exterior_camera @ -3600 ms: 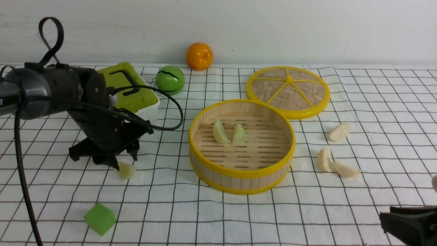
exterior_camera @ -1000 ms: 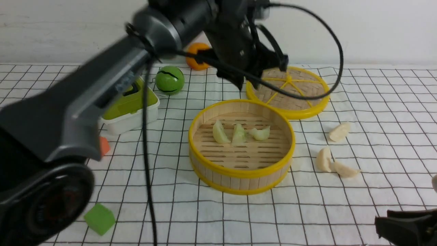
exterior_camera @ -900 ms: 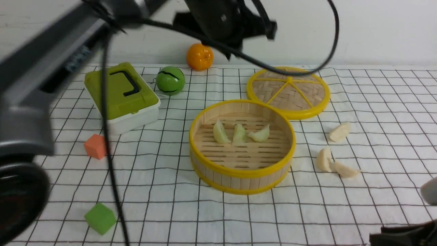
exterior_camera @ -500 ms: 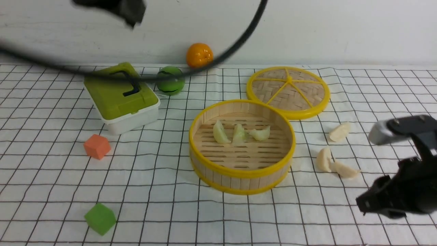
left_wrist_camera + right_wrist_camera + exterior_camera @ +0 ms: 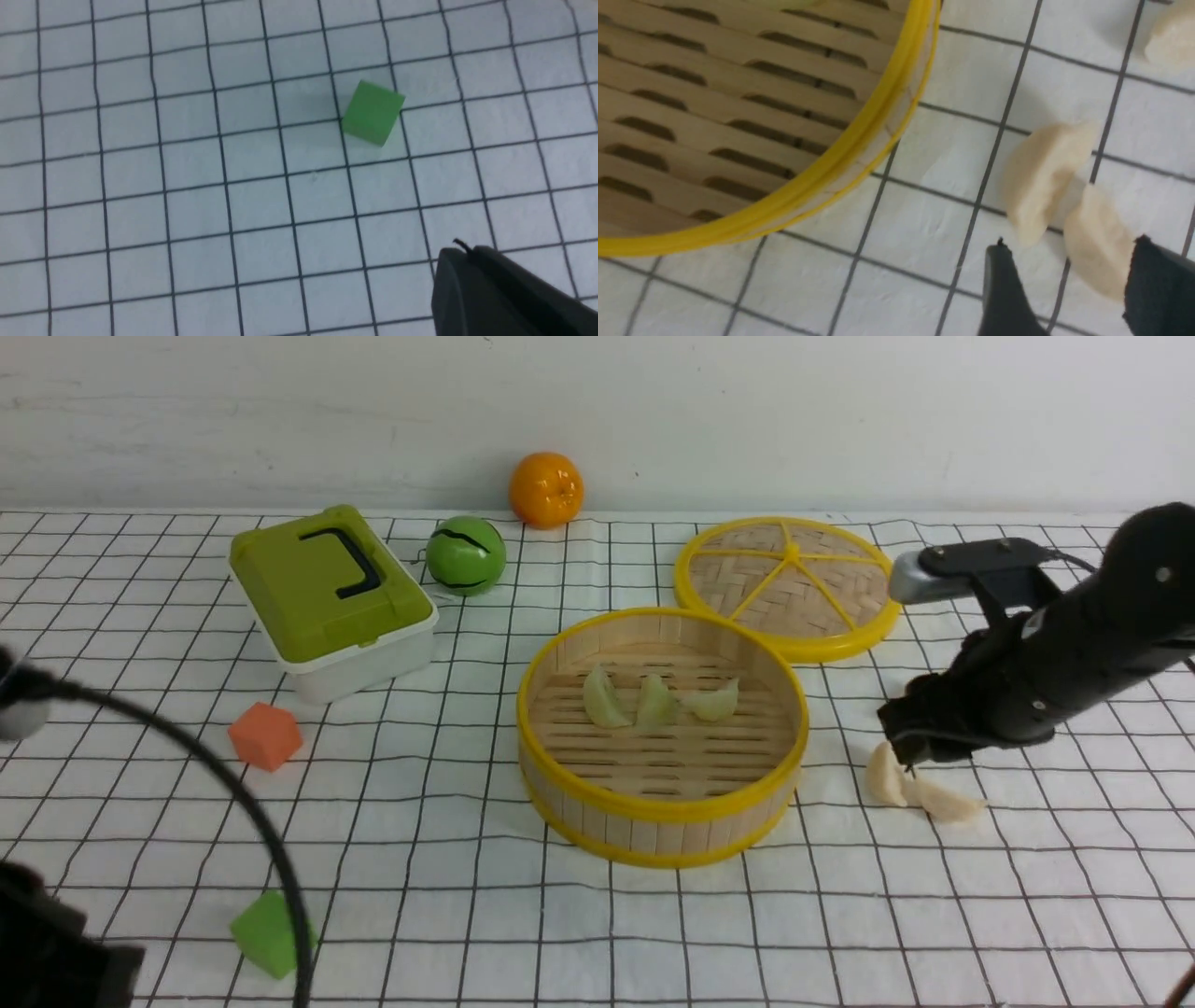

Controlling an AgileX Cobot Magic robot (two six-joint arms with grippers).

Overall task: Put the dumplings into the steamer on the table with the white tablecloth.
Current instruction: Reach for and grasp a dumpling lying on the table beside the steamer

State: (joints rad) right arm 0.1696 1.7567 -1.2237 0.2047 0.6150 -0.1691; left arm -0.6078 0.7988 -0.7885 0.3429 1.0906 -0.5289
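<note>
The steamer [image 5: 658, 810] stands mid-table on the white tablecloth [image 5: 560, 933]. Three pale green dumplings [image 5: 655, 703] lie on its slatted floor. Two cream-white dumplings [image 5: 885, 775] touch each other on the cloth to its right. My right gripper [image 5: 907, 751] is open just above them. In the right wrist view one dumpling [image 5: 1099, 238] lies between my open fingers [image 5: 1004, 289] and the other dumpling [image 5: 1041, 177] lies just beyond. A third cream dumpling [image 5: 1169, 42] shows at that view's edge. My left gripper [image 5: 460, 254] is shut and empty above the cloth near the green cube [image 5: 373, 113].
The woven lid with yellow spokes [image 5: 789, 586] lies behind the steamer. A green lidded box [image 5: 331, 597], a green ball [image 5: 465, 555] and an orange [image 5: 545, 490] stand at the back left. An orange cube [image 5: 265, 735] and the green cube [image 5: 271, 933] lie at the near left.
My left arm put a third green dumpling in the steamer, then swung back to the near left. My right arm came down from the near right corner and moved over the two cream dumplings.
</note>
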